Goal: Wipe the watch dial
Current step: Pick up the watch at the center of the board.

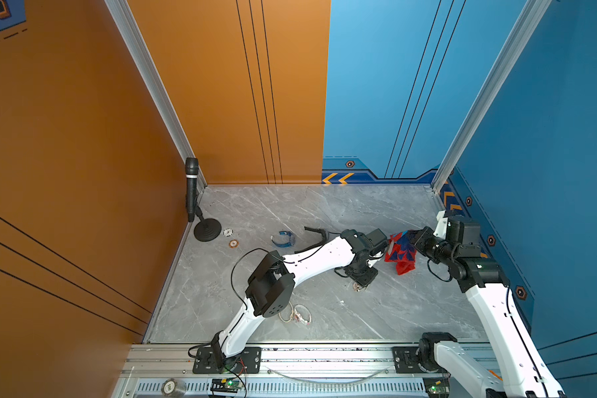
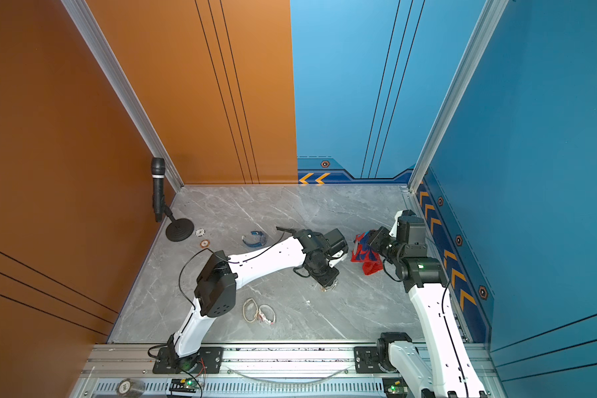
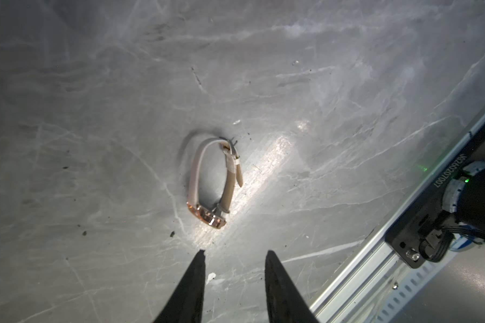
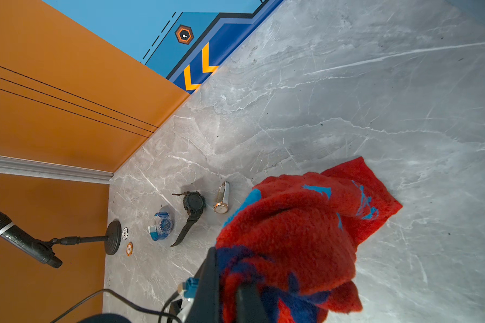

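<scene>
The left claw [image 3: 235, 253] hangs open near a rose-gold, beige-strapped watch [image 3: 207, 217] lying on the marble surface [image 3: 347, 84]; the right claw [image 4: 227, 267] is clamped on a red-and-blue towel [image 4: 297, 223].

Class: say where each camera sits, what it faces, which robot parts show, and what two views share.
Top views: above the front rail, facing down at the table; left arm and right arm show.
Left wrist: on the left arm, facing down at a watch; the open left gripper shows.
Right wrist: on the right arm, facing the microphone; the right gripper grips a red cloth.
Shared: cloth and microphone also show in both top views.
</scene>
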Motion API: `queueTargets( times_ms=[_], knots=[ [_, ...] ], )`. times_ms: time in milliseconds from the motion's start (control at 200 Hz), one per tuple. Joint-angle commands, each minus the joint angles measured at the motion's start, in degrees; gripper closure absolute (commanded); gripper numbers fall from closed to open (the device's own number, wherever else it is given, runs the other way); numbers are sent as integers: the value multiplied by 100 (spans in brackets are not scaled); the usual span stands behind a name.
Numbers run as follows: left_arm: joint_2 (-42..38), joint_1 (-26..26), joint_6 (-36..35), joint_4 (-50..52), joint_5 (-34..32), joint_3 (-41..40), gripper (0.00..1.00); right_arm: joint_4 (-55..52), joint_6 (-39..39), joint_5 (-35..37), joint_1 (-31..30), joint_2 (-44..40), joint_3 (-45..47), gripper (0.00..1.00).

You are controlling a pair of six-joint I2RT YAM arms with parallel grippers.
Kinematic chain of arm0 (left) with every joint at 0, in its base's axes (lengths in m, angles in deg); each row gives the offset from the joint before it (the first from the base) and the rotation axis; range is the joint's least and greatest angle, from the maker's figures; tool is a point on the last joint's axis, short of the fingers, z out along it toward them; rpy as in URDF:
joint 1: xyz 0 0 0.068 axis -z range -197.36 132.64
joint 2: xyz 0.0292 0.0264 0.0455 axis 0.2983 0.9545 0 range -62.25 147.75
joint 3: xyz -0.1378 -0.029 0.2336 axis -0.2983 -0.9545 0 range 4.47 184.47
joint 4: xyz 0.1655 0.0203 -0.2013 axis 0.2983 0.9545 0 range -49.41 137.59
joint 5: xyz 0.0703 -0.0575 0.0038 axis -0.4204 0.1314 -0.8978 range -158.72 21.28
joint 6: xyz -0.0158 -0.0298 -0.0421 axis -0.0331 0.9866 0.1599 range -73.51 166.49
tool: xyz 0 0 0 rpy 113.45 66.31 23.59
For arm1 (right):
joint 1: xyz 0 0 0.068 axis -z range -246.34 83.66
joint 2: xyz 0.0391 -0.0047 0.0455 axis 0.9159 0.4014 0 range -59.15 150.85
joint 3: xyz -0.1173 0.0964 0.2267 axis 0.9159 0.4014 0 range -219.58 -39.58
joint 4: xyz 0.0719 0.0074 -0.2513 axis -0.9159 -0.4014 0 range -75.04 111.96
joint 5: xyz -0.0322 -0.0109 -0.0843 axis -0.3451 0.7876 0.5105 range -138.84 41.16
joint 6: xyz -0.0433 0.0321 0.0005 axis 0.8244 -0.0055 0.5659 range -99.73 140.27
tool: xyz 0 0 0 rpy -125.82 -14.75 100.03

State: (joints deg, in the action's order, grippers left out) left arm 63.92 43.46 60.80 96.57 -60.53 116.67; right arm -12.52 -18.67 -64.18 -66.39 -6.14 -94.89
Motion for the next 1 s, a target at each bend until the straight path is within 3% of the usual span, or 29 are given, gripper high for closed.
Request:
queueTargets(
  times_ms=[0, 371, 996],
  knots=[
    [130, 159, -155, 70, 99, 161, 63, -41, 98, -101, -3, -85, 68, 100],
    [641, 317, -305, 86, 61, 448, 63, -32, 88, -137, -3, -124, 108, 100],
    [1251, 235, -662, 489, -546, 1006, 62, 30, 88, -220, -3, -92, 186, 100]
  ],
)
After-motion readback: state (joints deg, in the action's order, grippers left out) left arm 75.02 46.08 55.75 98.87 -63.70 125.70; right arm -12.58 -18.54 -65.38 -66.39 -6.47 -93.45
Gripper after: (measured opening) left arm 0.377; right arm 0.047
